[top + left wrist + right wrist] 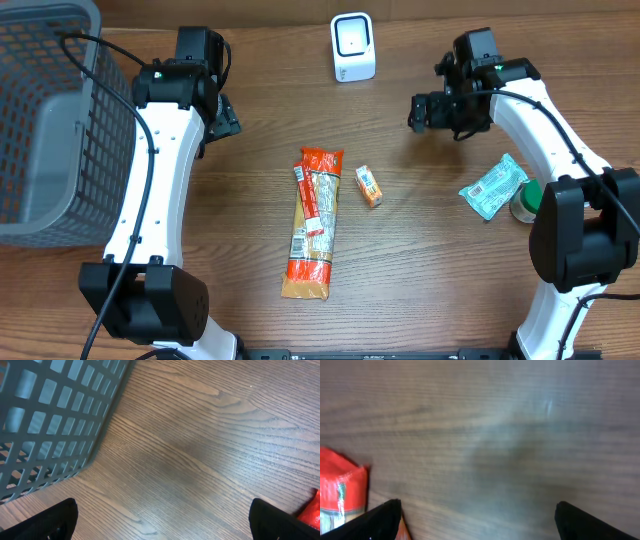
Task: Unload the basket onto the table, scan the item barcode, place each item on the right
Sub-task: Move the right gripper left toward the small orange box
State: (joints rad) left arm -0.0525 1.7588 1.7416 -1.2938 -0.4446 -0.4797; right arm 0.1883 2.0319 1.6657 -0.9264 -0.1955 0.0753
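1. Grey basket (60,110) stands just left of the left pincer (225,120); that pincer is released, jaws wide, over bare bench (270,90).
2. The long packet (312,225) lies flat between both pincers, nearer the arm bases; red-orange wrap, white label strip; its long axis points its red end toward the white scanner (353,47).
3. Small orange box (369,186) lies just right of it.
4. Right pincer (420,112) is released, empty.
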